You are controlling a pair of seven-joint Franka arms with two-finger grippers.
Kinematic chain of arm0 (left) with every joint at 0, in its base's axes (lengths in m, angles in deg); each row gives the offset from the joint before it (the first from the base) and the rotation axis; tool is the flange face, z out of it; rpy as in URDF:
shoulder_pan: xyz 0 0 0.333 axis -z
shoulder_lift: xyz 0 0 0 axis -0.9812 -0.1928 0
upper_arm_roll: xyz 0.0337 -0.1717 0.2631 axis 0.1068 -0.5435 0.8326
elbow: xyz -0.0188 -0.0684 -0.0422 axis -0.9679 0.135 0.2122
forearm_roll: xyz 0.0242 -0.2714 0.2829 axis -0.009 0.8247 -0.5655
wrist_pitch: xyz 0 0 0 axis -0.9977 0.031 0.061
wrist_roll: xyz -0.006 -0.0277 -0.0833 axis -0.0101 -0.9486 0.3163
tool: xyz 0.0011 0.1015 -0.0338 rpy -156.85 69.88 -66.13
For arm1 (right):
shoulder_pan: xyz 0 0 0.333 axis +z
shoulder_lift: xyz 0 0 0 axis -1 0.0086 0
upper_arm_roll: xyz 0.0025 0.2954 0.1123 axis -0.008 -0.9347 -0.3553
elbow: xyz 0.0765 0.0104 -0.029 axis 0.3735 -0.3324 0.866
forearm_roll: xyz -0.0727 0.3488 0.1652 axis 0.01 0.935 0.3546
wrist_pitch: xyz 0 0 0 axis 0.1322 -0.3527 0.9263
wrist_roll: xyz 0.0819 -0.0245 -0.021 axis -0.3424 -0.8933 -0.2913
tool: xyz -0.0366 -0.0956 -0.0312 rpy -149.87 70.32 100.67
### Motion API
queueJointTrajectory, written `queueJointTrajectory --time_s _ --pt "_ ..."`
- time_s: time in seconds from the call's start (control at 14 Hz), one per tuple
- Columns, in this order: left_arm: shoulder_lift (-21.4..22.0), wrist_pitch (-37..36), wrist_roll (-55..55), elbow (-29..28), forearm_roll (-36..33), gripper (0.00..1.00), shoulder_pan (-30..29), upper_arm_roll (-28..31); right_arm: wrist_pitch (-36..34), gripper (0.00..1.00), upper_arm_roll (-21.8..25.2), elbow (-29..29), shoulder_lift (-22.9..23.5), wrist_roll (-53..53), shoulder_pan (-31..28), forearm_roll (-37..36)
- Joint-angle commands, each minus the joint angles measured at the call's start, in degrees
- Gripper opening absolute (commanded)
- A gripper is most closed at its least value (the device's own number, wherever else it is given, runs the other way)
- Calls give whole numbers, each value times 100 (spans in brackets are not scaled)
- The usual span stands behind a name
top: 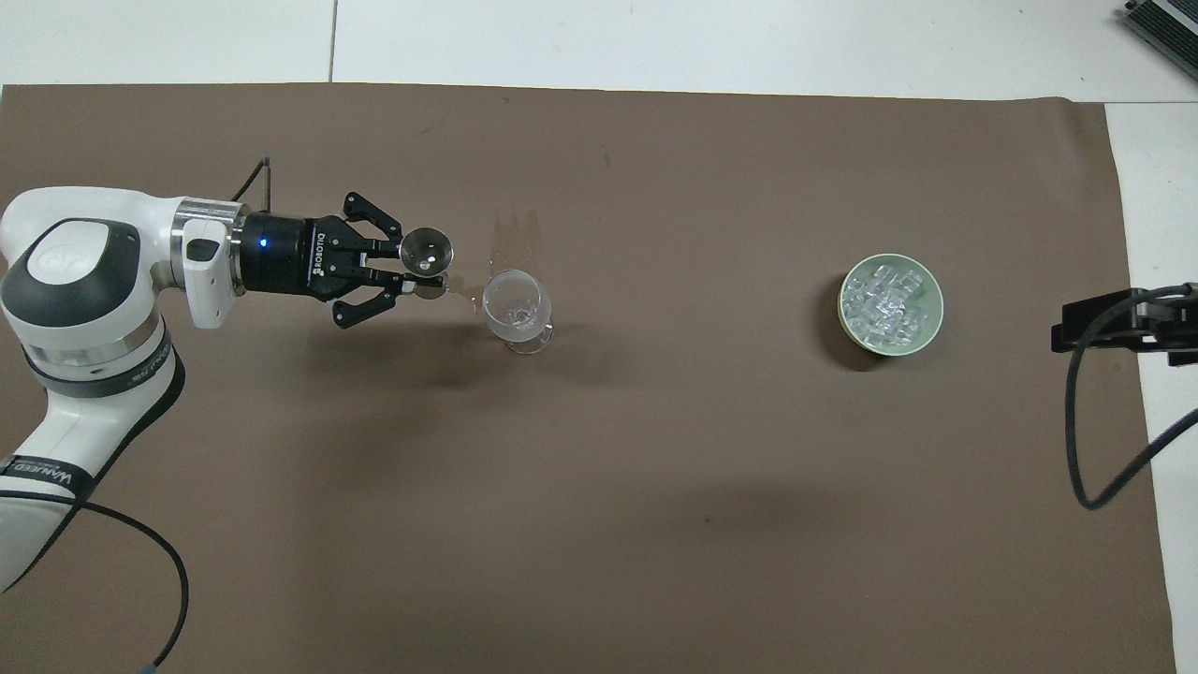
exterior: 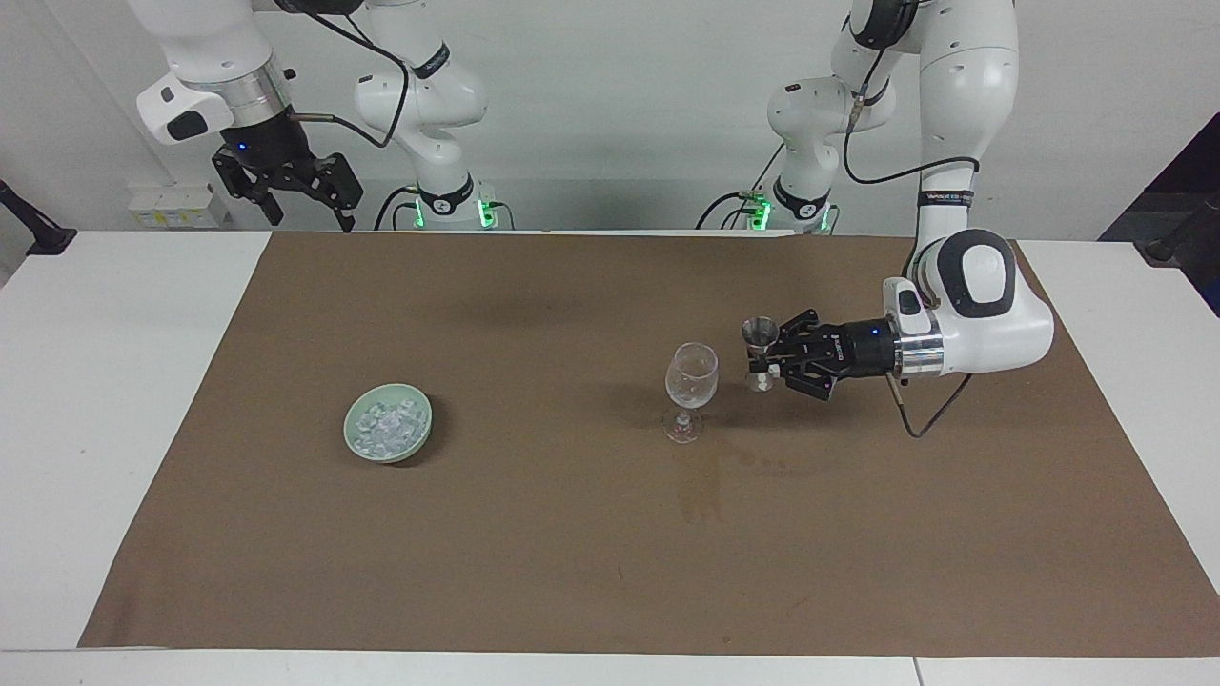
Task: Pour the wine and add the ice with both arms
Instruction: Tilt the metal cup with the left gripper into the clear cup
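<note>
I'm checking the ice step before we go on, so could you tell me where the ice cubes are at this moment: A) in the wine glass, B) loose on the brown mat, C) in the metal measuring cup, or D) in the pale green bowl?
D: the ice lies heaped in the pale green bowl, apart from the wine glass.

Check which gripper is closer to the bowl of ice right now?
Right, though neither is close. The right gripper waits raised, jaws open, by the table edge at the green bowl's end. The left gripper holds a metal jigger beside the wine glass, well toward its own end.
</note>
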Motion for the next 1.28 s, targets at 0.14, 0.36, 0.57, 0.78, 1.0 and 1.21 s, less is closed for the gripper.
queueJointTrajectory --time_s 0.14,0.36,0.57,0.78,1.0,1.21 --pt "355 524 229 -282 -242 0 310 137 80 100 -3 -89 -85 -68 -30 -25" --pt "399 595 344 -273 -506 0 319 146 80 100 -3 -89 -85 -68 -30 -25" --pt "478 604 396 -265 -866 0 319 181 80 100 -3 -89 -85 -68 -30 -25" --pt "557 665 651 -247 -1112 0 380 190 80 100 -3 -89 -85 -68 -30 -25" --pt "636 841 923 -229 -1271 0 485 190 80 100 -3 -89 -85 -68 -30 -25" --pt "672 1061 1125 -247 -1333 0 643 190 80 100 -3 -89 -85 -68 -30 -25"
